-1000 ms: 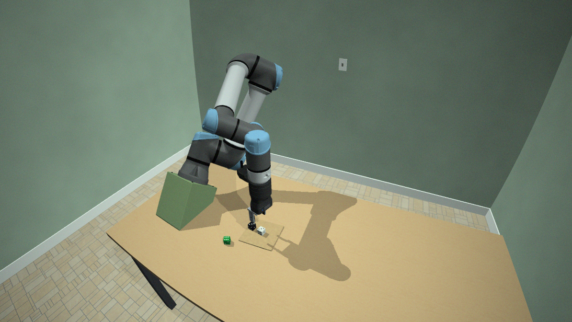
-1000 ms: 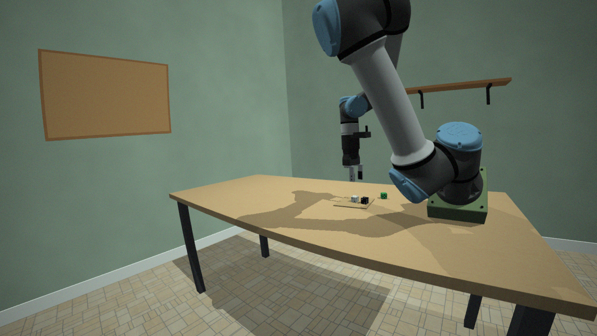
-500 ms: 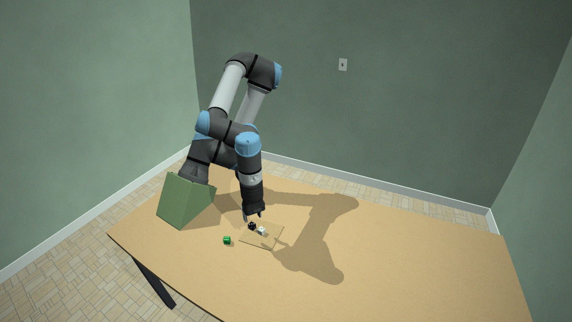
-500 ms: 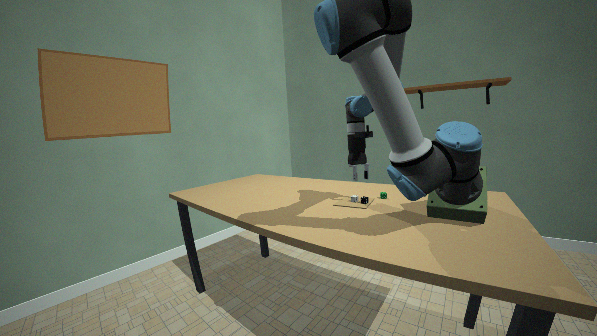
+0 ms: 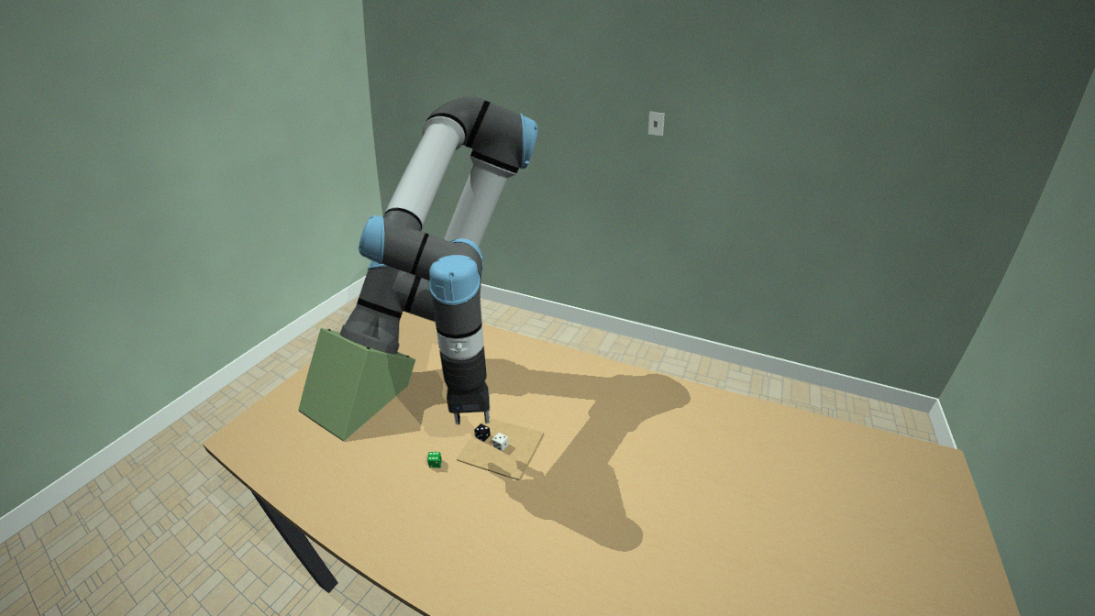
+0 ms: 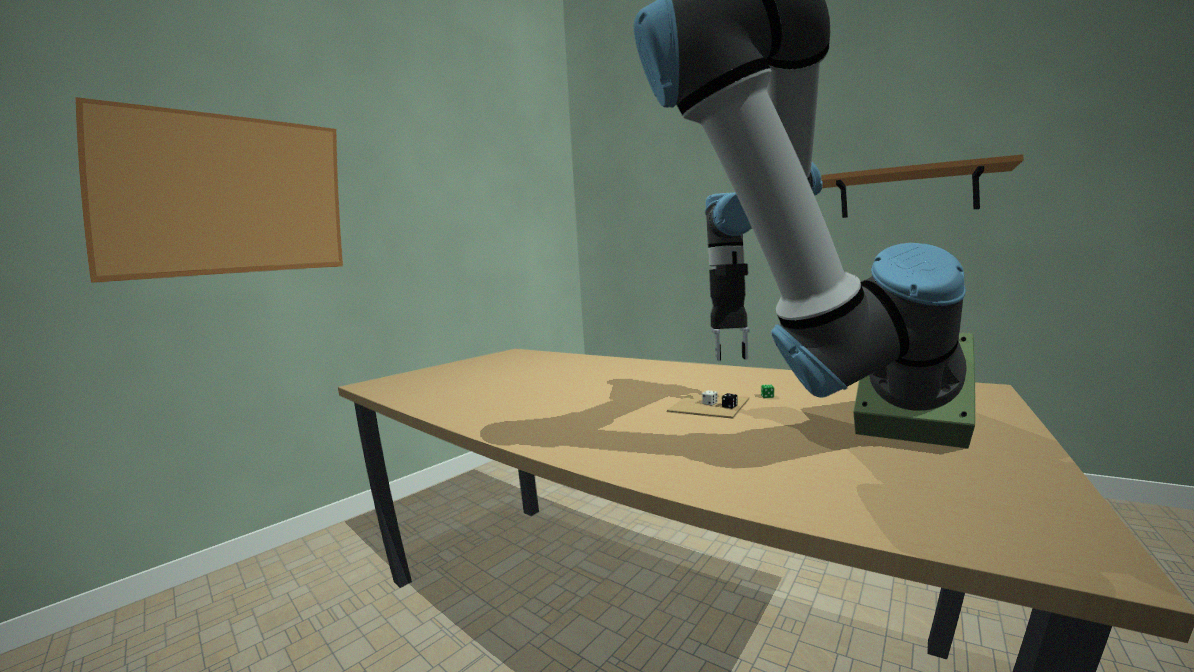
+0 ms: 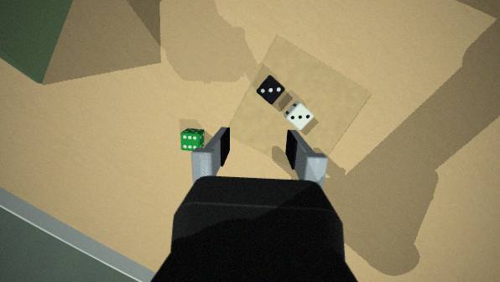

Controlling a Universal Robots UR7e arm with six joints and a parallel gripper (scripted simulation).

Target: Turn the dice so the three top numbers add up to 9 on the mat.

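Observation:
A thin tan mat lies flat on the table, also in the top view and the exterior view. A black die sits on it with three on top, and a white die sits beside it with three on top. They also show in the top view. A green die lies off the mat on the bare table with six on top, also in the top view and the exterior view. My gripper is open and empty, hanging above the table between the green die and the mat.
The arm's green base block stands at the table's back corner, close to the dice. The table edge runs near the green die's side.

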